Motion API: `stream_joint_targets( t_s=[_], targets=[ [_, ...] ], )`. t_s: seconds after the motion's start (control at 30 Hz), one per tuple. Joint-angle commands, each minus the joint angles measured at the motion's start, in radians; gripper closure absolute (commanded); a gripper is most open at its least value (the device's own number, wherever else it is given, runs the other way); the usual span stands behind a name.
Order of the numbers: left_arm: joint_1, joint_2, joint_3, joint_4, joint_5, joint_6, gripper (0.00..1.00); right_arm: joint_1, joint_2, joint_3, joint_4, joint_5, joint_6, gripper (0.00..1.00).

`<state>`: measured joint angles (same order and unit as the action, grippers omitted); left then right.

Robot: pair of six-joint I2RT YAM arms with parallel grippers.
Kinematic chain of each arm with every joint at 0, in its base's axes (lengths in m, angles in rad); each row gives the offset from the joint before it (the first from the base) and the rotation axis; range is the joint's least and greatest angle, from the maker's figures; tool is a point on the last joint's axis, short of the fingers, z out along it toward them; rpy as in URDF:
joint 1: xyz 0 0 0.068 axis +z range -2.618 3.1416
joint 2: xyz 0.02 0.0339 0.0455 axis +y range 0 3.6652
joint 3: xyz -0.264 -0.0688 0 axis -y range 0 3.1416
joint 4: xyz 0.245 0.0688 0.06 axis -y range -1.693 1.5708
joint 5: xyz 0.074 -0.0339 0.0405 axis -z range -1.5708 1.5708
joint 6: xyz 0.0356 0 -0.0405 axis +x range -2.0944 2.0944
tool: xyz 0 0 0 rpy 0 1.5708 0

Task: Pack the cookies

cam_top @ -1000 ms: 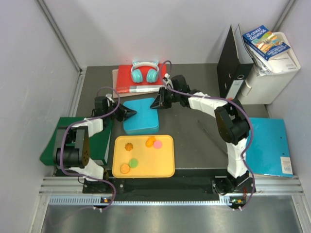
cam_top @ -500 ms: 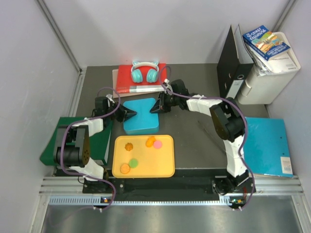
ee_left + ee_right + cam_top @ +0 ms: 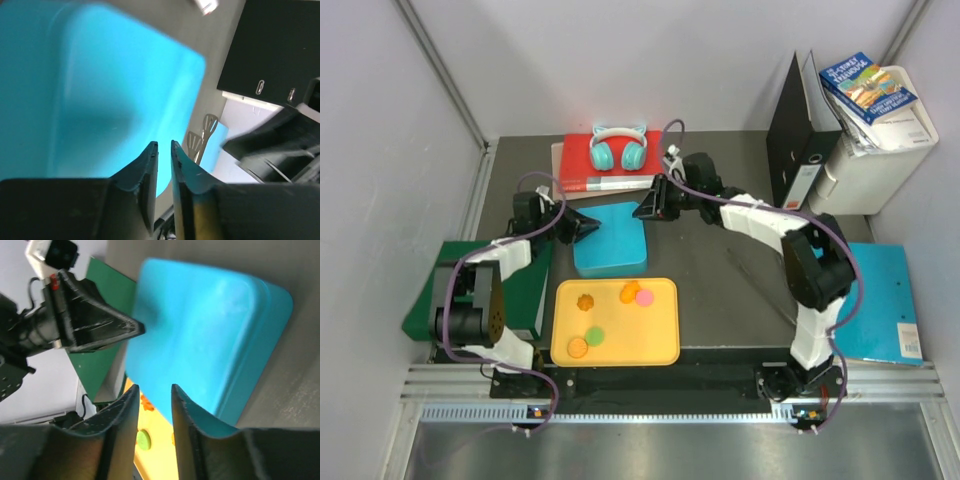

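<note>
Several cookies lie on a yellow tray (image 3: 660, 340): a scalloped orange one (image 3: 585, 301), an orange one (image 3: 629, 293), a pink one (image 3: 644, 297), a green one (image 3: 594, 335) and another orange one (image 3: 577, 347). A blue box (image 3: 610, 240) sits just behind the tray. My left gripper (image 3: 588, 229) is at the box's left edge, jaws nearly together and empty (image 3: 163, 144). My right gripper (image 3: 645, 208) is at the box's far right corner, slightly open and empty (image 3: 154, 387). The right wrist view shows the box (image 3: 210, 330) and the green cookie (image 3: 143, 440).
A red book with teal headphones (image 3: 618, 150) lies behind the box. A green folder (image 3: 435, 300) is at the left and a blue folder (image 3: 875, 300) at the right. A black binder (image 3: 800, 130) and a white box with books (image 3: 875, 140) stand at the far right.
My right gripper has drawn back from the box's right side toward the far corner. My left gripper has shifted slightly farther along the box's left edge. The cookies have not moved.
</note>
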<state>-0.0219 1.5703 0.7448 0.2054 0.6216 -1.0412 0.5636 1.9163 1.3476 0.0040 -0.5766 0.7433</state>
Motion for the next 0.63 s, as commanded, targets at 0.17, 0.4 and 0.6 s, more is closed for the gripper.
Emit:
stream_joint_targets(
  t_s=[0.17,0.4,0.6],
  targets=[
    [-0.012,-0.222,0.195,-0.202,-0.190,0.221,0.59,0.117,-0.319,0.007,-0.134,0.302,-0.244,0.41],
    [-0.162,-0.352,0.217,-0.485,-0.569,0.481,0.53,0.303,-0.525,-0.218,-0.150,0.697,-0.436,0.31],
    [-0.236,-0.495,0.154,-0.555,-0.721,0.556,0.51,0.420,-0.735,-0.454,-0.061,0.879,-0.458,0.30]
  ],
)
